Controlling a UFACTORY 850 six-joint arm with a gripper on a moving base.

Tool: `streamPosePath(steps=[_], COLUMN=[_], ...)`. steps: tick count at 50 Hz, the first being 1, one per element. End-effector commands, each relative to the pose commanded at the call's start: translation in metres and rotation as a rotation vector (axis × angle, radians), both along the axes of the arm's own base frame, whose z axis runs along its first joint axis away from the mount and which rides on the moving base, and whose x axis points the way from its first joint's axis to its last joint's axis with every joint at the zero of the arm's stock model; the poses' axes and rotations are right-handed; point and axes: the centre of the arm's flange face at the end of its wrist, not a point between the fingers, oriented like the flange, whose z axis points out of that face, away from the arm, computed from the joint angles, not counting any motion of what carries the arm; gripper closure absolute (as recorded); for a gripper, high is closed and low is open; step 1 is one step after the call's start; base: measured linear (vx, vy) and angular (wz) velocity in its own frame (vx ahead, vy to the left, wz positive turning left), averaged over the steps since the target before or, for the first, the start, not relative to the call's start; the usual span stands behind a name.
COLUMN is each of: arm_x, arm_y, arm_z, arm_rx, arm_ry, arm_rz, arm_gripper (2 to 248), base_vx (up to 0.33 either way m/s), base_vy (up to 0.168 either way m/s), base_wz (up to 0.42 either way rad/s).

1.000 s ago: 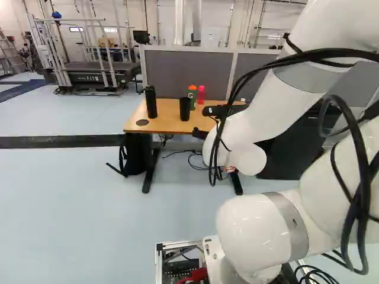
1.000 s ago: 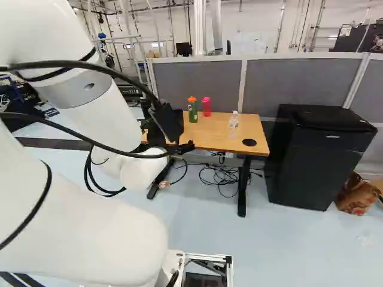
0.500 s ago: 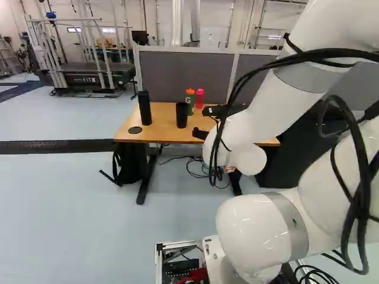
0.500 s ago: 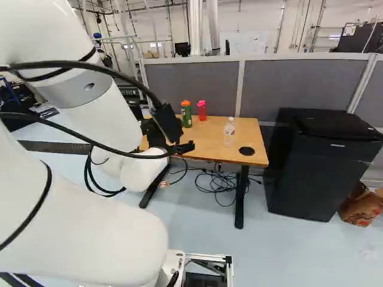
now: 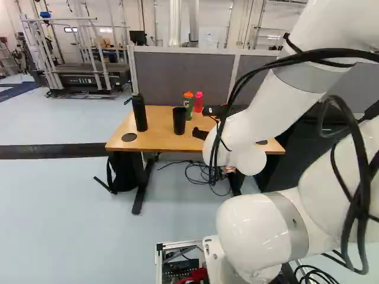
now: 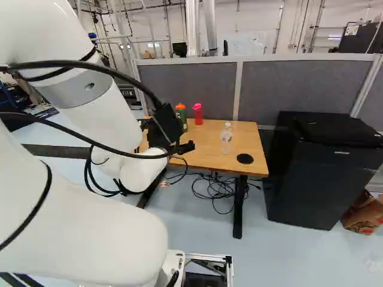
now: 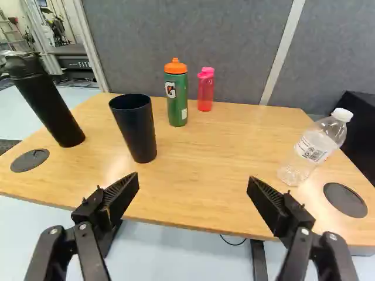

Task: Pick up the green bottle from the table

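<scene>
The gripper (image 5: 200, 134) shows partly past the arm in the left base view, at the table's near side. In the wrist view the gripper (image 7: 194, 181) stands open with nothing between its fingers. The green bottle (image 7: 177, 98) with an orange cap stands upright on the wooden table (image 7: 217, 140), well ahead of the fingers and slightly to one side of their midline. It appears in the left base view between the black cup and a pink bottle; in the right base view the green bottle (image 6: 184, 122) is partly covered by the gripper's mount.
A black cup (image 7: 136, 129) stands nearer than the green bottle, with a black flask (image 7: 50, 108) to its left. Beside the green bottle is a pink bottle (image 7: 205, 91). A clear bottle (image 7: 313, 149) stands across the table; grey partitions (image 6: 299, 86) rise behind, a black cabinet (image 6: 326, 179) alongside.
The base has moved toward the table, which appears nearer and larger in both base views. Against its lowest joint the arm shows no clear shift. The tabletop things stand where they stood.
</scene>
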Motion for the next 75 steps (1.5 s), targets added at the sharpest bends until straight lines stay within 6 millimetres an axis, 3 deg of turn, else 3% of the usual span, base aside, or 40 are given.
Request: streamPosePath(steps=[18,36,75], arm_x=[0.000,0.021,0.098], arm_y=[0.000,0.000,-0.005], arm_z=[0.000,0.003,0.007], arm_rx=[0.000,0.000,-0.005], arm_ry=[0.000,0.009,0.020], arm_rz=[0.000,0.000,-0.003], arm_gripper=[3,3,3], base_vx=[0.106,0.019,0.000], base_vy=[-0.008,0.000,0.000], base_wz=[-0.021,-0.001,0.000])
